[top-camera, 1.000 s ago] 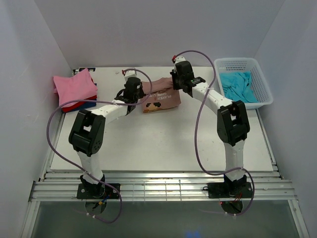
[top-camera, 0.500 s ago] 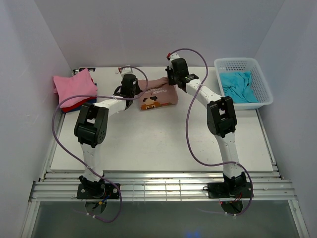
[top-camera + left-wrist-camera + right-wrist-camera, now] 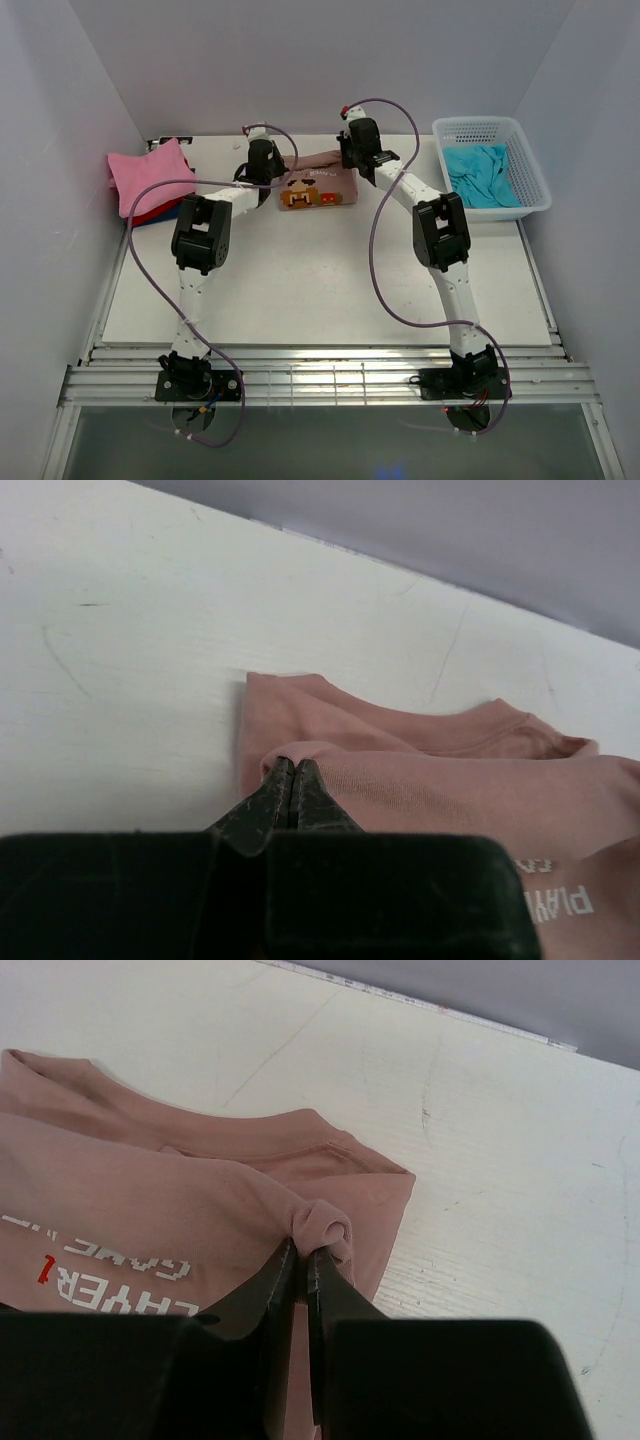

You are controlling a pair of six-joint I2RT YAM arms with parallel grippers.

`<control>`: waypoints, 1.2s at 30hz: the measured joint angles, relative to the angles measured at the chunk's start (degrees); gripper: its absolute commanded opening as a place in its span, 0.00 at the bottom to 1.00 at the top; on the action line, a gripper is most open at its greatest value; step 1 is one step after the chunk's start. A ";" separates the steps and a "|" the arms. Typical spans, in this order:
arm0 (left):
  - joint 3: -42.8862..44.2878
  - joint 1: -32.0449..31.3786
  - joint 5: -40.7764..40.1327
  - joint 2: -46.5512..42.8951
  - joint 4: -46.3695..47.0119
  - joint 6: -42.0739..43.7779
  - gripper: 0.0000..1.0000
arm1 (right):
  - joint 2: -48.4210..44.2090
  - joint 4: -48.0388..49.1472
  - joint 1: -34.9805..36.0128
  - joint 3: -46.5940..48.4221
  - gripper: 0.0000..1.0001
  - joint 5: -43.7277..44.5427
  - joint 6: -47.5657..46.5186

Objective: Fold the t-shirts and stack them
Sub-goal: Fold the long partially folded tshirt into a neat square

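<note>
The dusty rose-brown t-shirt [image 3: 318,188] lies folded at the back middle of the table, its printed side up. My left gripper [image 3: 268,172] is shut on a fold at the shirt's left edge [image 3: 450,780], with cloth pinched at the fingertips [image 3: 291,763]. At the right edge my right gripper [image 3: 351,163] pinches a small bunch of the same shirt [image 3: 150,1190] between nearly closed tips [image 3: 303,1250]. A folded bright pink t-shirt [image 3: 150,172] tops a stack at the back left, with a red one [image 3: 150,212] under it. A turquoise t-shirt [image 3: 480,172] sits in the basket.
The white lattice basket [image 3: 532,190] stands at the back right corner. Purple cables loop above both arms. The back wall rises just behind the rose-brown shirt, and the table's back edge [image 3: 480,1022] runs close beyond it.
Both grippers have carried the shirt's near edge toward the back wall, folding it over itself. The shirt now lies smaller and further back, and both arms reach further.
</note>
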 measured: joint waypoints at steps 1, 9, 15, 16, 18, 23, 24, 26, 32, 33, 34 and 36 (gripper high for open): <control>1.40 0.17 0.96 1.90 0.46 0.20 0.00 | 0.57 0.31 0.00 -0.07 0.10 0.24 0.00; 6.16 0.52 4.59 9.66 4.13 2.27 0.00 | 2.38 1.75 -0.26 -0.37 0.10 2.78 -0.39; 6.25 0.50 5.62 9.64 9.79 4.00 0.59 | 2.40 3.98 -0.31 -2.16 0.42 5.60 -0.42; 6.45 0.50 5.64 9.64 10.19 4.55 0.76 | 2.40 3.98 -0.31 -2.32 0.43 6.23 -0.66; 6.71 0.50 4.46 9.44 11.08 4.87 0.91 | 2.19 4.37 -0.31 -3.06 0.46 7.65 -1.07; 3.74 0.09 0.63 3.82 11.76 6.78 0.94 | -4.76 6.93 -0.04 -14.69 0.51 10.51 -3.23; 1.95 0.00 0.46 1.36 12.02 7.02 0.93 | -7.10 7.67 0.07 -18.01 0.51 10.73 -3.85; -2.38 -0.26 0.74 -4.26 12.94 6.78 0.89 | -11.23 7.89 0.24 -22.45 0.54 10.71 -4.35; -12.72 -2.23 7.43 -15.39 17.49 1.73 0.23 | -20.87 10.88 1.33 -28.04 0.31 8.31 -4.26; -13.64 -2.91 8.81 -15.41 18.18 1.40 0.12 | -21.97 11.26 1.51 -28.83 0.21 7.58 -3.82; -14.32 -3.67 10.27 -14.86 18.40 0.87 0.00 | -22.80 11.76 1.68 -29.64 0.08 6.84 -3.32; -14.99 -5.42 13.29 -12.57 18.32 -0.26 0.00 | -24.26 12.74 2.03 -32.35 0.08 5.11 -2.01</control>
